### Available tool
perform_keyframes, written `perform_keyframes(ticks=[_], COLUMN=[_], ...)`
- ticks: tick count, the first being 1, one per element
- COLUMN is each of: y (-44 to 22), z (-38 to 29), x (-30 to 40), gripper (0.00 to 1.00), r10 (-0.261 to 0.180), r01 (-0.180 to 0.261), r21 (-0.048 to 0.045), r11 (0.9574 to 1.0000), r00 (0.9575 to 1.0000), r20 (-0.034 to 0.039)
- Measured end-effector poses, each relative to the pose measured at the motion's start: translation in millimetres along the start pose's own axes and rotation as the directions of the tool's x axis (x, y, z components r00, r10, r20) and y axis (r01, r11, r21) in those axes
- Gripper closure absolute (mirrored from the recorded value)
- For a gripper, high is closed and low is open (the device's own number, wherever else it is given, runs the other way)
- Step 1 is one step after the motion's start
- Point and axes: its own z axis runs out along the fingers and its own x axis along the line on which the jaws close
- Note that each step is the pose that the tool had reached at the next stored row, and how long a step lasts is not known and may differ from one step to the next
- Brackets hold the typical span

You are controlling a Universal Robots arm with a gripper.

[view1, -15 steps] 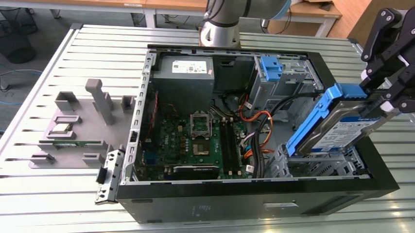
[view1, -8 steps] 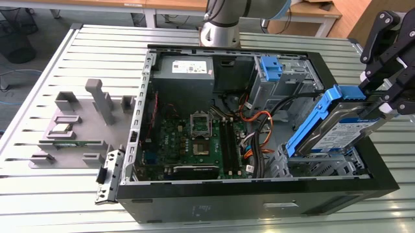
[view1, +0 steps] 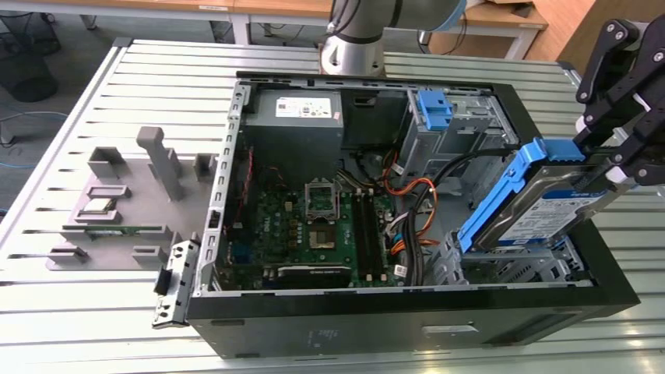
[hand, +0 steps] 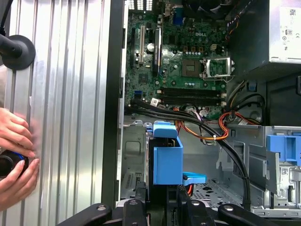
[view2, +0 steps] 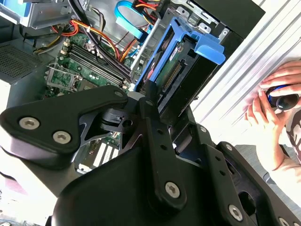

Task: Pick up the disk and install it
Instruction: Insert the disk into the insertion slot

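The disk (view1: 556,204), a silver-grey drive with a white-and-blue label in a blue bracket, hangs tilted on edge over the open computer case (view1: 416,321), at the corner on the exterior view's right. Its lower end is just above the metal drive bay (view1: 519,271). My gripper (view1: 605,165) is shut on the disk's upper end. In the second wrist view the gripper (view2: 167,115) clamps the disk (view2: 181,66) by its connector end. In the first wrist view the disk's blue bracket (hand: 167,160) stands just beyond the gripper (hand: 162,205), above the bay floor.
Orange and black cables (view1: 416,199) run beside the bay, and the motherboard (view1: 311,222) lies in the case. A second blue bracket (view1: 434,109) sits in the far bay. A grey fixture (view1: 124,202) stands at the exterior view's left. A person's hands (hand: 14,162) are beside the case.
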Motion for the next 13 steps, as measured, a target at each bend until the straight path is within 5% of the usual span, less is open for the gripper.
perform_keyframes(ticks=[13], y=[-0.7], z=[2.3], x=[-2.0], gripper=[0.65], r10=[0.006], r01=[-0.006], r21=[0.0003], r11=[1.0000], r00=[1.0000], r20=[0.0010])
